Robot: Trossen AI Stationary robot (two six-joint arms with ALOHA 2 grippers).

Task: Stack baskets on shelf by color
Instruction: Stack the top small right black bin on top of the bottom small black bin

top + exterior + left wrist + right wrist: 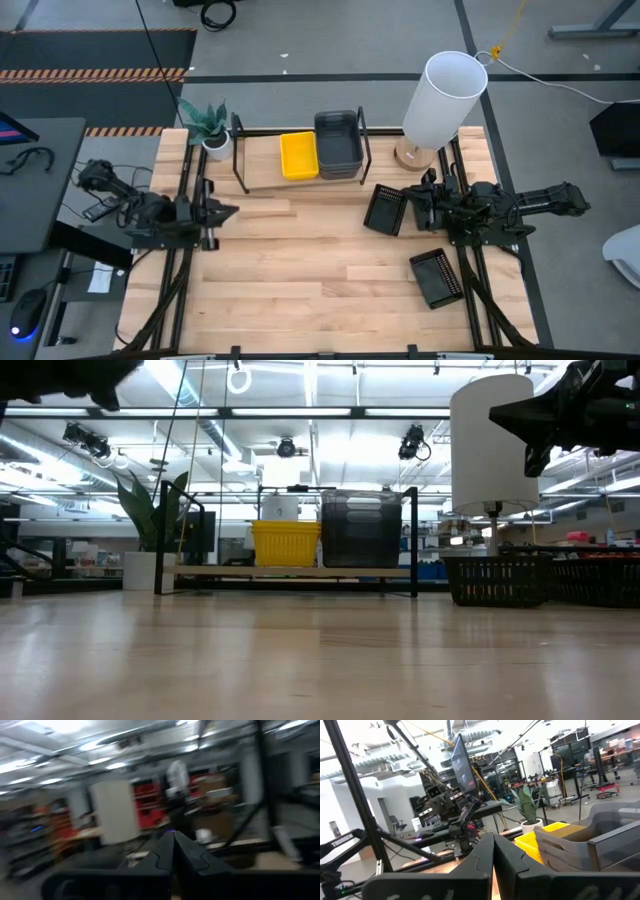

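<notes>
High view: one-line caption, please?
Yellow baskets and grey baskets on the shelf; two black baskets remain on the table.

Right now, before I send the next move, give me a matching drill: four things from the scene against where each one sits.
Things:
1. yellow stack
2. grey stack
3. black baskets
4. plant

Places:
A. table, off the shelf, by the right arm
B. shelf, right of the yellow
C. beyond the shelf's left end
D. shelf, left of the grey

Pairs: 1-D, 2-B, 3-A, 4-C
</notes>
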